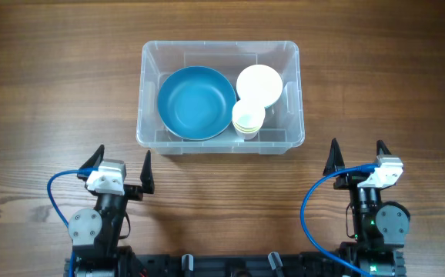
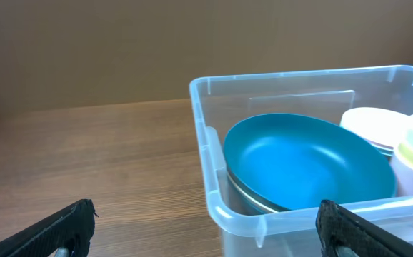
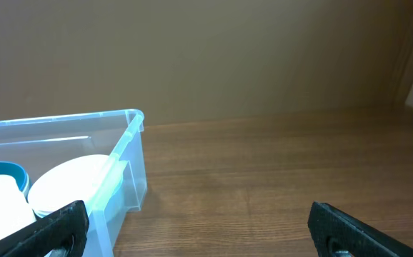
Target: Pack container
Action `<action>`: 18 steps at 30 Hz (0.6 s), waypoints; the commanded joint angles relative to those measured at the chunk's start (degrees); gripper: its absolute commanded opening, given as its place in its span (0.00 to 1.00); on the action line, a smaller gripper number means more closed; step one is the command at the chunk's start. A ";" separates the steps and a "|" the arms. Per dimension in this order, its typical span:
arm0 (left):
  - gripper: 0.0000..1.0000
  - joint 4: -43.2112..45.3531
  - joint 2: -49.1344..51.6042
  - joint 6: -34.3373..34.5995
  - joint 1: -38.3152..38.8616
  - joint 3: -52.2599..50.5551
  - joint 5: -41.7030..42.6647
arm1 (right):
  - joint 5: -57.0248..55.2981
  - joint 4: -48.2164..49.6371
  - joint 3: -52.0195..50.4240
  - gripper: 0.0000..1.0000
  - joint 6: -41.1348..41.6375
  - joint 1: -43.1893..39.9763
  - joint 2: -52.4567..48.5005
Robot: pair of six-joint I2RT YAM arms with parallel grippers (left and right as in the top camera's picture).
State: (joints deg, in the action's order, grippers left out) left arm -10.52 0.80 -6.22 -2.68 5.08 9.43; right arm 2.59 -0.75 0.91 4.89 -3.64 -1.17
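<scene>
Container of clear rectangular plastic (image 1: 207, 45) sits mid-table, toward the far edge. Its left half holds a large round teal bowl (image 1: 195, 102). Near the table's front edge, the left gripper (image 1: 123, 158) and right gripper (image 1: 357, 150) stand with fingers spread wide, holding nothing. A round white bowl (image 1: 259, 83) occupies the container's far right corner, with a small pale yellow cup (image 1: 248, 120) just in front of it.
</scene>
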 commanded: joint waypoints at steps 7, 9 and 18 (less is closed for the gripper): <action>1.00 -0.26 -0.61 -1.05 0.33 -0.37 -1.60 | 0.92 0.31 -0.28 1.00 -0.24 -0.24 0.37; 1.00 -1.03 -0.61 -1.05 0.33 -0.37 -1.60 | 0.92 0.31 -0.28 1.00 -0.22 -0.24 0.37; 1.00 -4.55 -0.52 -1.05 0.33 -0.37 -1.60 | 0.92 0.31 -0.28 1.00 -0.24 -0.24 0.35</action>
State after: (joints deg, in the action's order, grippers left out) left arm -15.20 0.80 -6.44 -2.68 5.06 8.19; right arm 2.59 -0.75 0.93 4.89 -3.64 -1.17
